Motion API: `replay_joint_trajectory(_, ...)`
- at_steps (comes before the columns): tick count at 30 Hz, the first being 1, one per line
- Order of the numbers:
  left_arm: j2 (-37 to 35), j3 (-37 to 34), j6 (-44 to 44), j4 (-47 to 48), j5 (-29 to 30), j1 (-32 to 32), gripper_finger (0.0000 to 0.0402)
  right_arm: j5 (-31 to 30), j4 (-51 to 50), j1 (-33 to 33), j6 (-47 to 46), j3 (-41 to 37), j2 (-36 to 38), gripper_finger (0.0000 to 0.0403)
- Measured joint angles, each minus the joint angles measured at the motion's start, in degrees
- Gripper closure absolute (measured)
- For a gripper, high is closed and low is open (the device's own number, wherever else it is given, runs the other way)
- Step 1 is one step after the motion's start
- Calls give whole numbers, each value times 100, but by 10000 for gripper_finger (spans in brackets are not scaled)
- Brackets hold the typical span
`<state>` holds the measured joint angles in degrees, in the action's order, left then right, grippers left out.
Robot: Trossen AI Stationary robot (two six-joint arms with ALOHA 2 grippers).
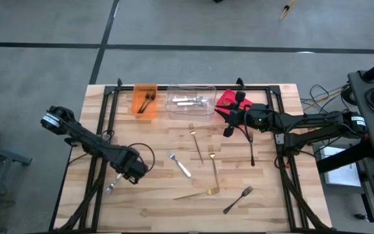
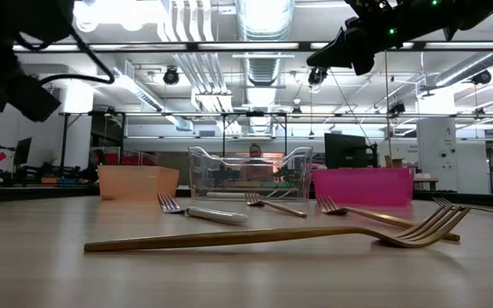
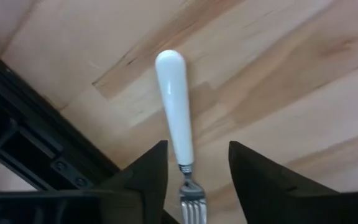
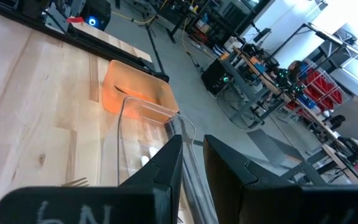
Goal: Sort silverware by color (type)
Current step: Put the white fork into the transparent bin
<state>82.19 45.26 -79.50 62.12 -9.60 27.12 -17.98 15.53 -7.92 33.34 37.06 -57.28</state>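
The high camera is looking down on the whole desk (image 1: 141,208). The low one is sitting at desk height, facing the bins and room beyond. Each wrist camera is peering closely past its own fingers. High and low views are sharing the clear bin (image 1: 191,101).

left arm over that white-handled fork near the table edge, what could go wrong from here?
1. Left gripper straddles the white-handled fork near its neck with fingers apart; closing there may tip or pivot it.
2. The fork lies close to the table's black frame; a nudge might send it against that frame.
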Motion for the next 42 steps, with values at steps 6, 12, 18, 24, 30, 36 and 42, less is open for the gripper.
replay_joint_trajectory(6,-9,-273,-33,-132,-40,47,212,0,0,0,-34,0,0,346)
replay_joint_trajectory(12,-9,-532,-39,-440,-12,47,207,0,2,0,-30,0,0,346)
replay_joint_trajectory(18,-11,-649,-55,-707,29,47,212,0,4,0,-30,0,0,346)
replay_joint_trajectory(24,-11,-654,-58,-751,147,45,217,0,22,0,-241,0,0,346)
replay_joint_trajectory(30,-11,-654,39,-753,206,54,218,80,-54,0,-2096,0,0,346)
replay_joint_trajectory(36,-11,-654,281,-751,567,60,218,1220,-336,9,-4123,284,-155,346)
replay_joint_trajectory(42,-9,-657,380,-751,764,114,218,1607,-1493,188,-4474,1061,-640,346)
